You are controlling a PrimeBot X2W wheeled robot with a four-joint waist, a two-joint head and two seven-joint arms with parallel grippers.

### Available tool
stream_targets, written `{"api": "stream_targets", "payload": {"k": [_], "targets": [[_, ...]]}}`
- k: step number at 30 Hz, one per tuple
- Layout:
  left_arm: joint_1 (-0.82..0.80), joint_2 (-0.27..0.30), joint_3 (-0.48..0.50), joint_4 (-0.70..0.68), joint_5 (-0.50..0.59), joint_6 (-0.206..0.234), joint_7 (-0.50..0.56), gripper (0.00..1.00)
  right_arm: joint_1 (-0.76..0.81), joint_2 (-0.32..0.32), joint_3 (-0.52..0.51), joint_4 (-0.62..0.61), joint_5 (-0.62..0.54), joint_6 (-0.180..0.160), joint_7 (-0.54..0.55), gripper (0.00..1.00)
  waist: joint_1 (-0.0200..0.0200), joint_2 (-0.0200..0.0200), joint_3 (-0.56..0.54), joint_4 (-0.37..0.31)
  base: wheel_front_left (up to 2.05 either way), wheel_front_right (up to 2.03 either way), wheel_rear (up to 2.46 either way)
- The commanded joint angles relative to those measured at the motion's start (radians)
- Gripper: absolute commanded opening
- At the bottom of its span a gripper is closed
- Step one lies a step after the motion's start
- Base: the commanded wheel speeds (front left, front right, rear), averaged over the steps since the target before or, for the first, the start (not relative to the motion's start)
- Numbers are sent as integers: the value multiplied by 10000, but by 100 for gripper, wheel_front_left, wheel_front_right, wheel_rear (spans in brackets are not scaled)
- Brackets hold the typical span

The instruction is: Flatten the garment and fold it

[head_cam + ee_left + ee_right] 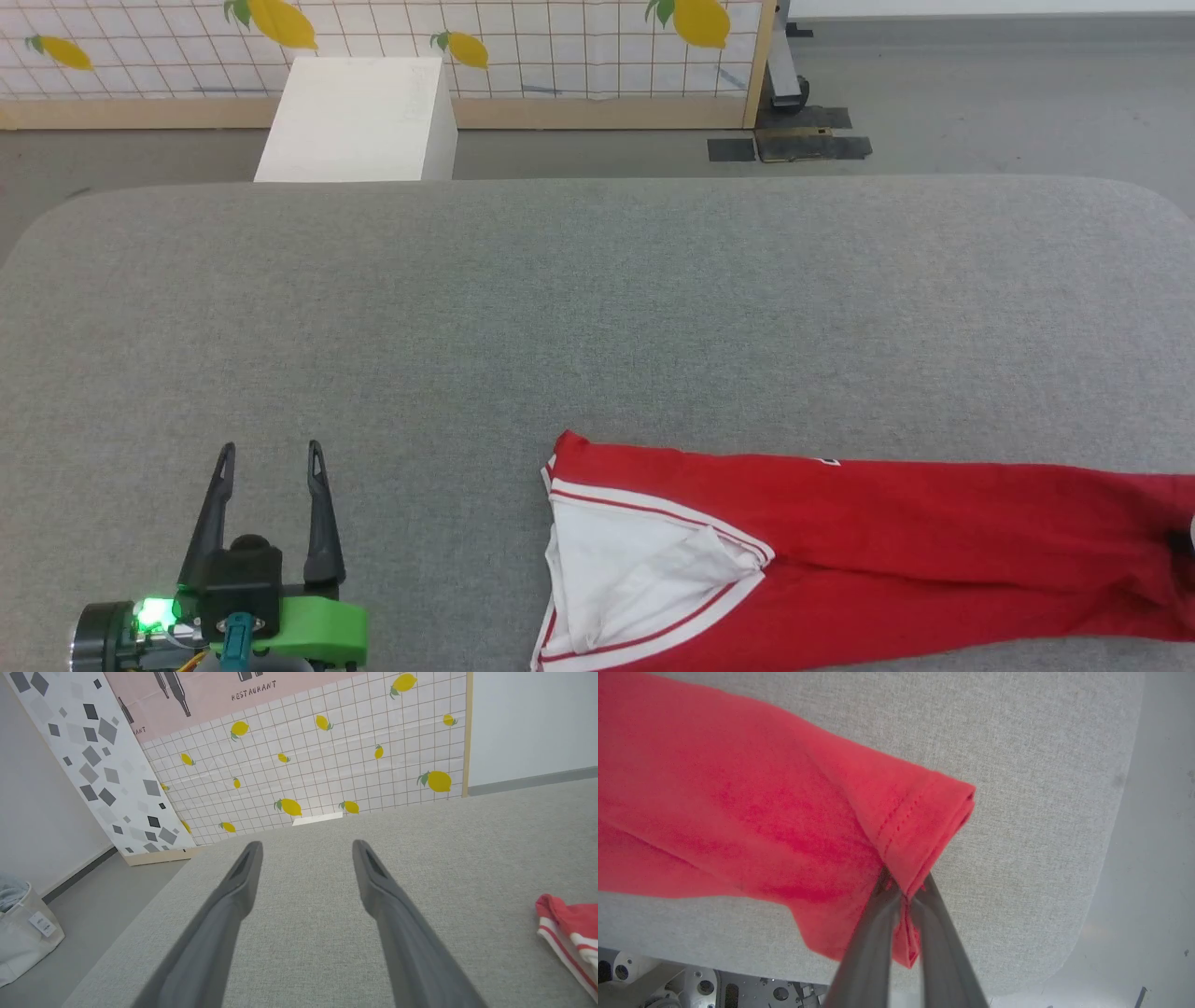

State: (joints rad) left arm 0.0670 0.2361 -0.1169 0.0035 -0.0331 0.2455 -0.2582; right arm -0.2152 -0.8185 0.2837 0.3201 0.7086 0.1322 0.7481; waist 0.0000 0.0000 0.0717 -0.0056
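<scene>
Right jaws pinch garment (840,551) hem (crosswise, white end left).

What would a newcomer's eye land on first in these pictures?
The red garment, a bright strip with a white sleeve, lying along the near right of the grey table. Next, the right gripper pinched shut on its hemmed end by the table's corner, and the left gripper open over bare tabletop at the near left. The lemon-print backdrop stands behind.
</scene>
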Motion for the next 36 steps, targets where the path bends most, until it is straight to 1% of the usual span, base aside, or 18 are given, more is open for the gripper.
{"api": "stream_targets", "payload": {"k": [1, 4, 6, 9, 12, 15, 18, 22, 25, 29, 33, 36], "targets": [[67, -58, 23, 48, 80, -78, -36, 100, 128, 84, -65, 73, -10, -15, 4, 0, 0, 0, 23, -16, 0, 0, 0], [83, -67, 36, 83, 107, -109, -36, 100, 174, 227, -17, -106, 57, -15, -96, 0, 0, 0, -9, -49, 0, 0, 0], [114, -63, 18, 138, 122, -159, -36, 100, 251, 233, 138, -525, 171, -15, -149, 0, 0, 0, -70, -45, 0, 0, 0], [164, -55, 0, 198, 145, -215, -36, 100, 460, 87, 415, -1570, 562, -15, -141, 0, 0, 0, -184, -38, 0, 0, 0], [194, -48, -4, 189, 174, -228, -36, 100, 628, -223, 679, -2680, 721, -15, -45, 0, 0, 0, -211, -34, 0, 0, 0], [151, -54, -32, 164, 208, -241, -36, 100, 662, -239, 872, -3755, 947, -15, 67, 0, 0, 0, -153, 0, 0, 0, 0], [65, -77, -79, 156, 232, -252, -36, 100, 506, -50, 1188, -4576, 1001, -15, 180, 0, 0, 0, -47, 81, 0, 0, 0], [-18, -135, -139, 188, 248, -234, -36, 100, -58, 411, 2042, -5322, 994, -15, 456, 0, 0, 0, 71, 229, 0, 0, 0], [-115, -168, -187, 209, 250, -248, -36, 100, -705, 761, 2782, -5458, 900, -15, 555, 0, 0, 0, 226, 379, 0, 0, 0], [-399, -224, -270, 278, 261, -283, -36, 100, -1762, 1444, 3922, -5160, 799, -15, 529, 0, 0, 0, 494, 656, 0, 0, 0], [-673, -284, -327, 321, 260, -298, -36, 100, -2887, 2231, 5120, -4459, 737, -15, 410, 0, 0, 0, 747, 895, 0, 0, 0], [-780, -358, -401, 342, 276, -277, -36, 100, -3620, 2918, 5938, -3608, 773, -15, 218, 0, 0, 0, 905, 1061, 0, 0, 0]]}}
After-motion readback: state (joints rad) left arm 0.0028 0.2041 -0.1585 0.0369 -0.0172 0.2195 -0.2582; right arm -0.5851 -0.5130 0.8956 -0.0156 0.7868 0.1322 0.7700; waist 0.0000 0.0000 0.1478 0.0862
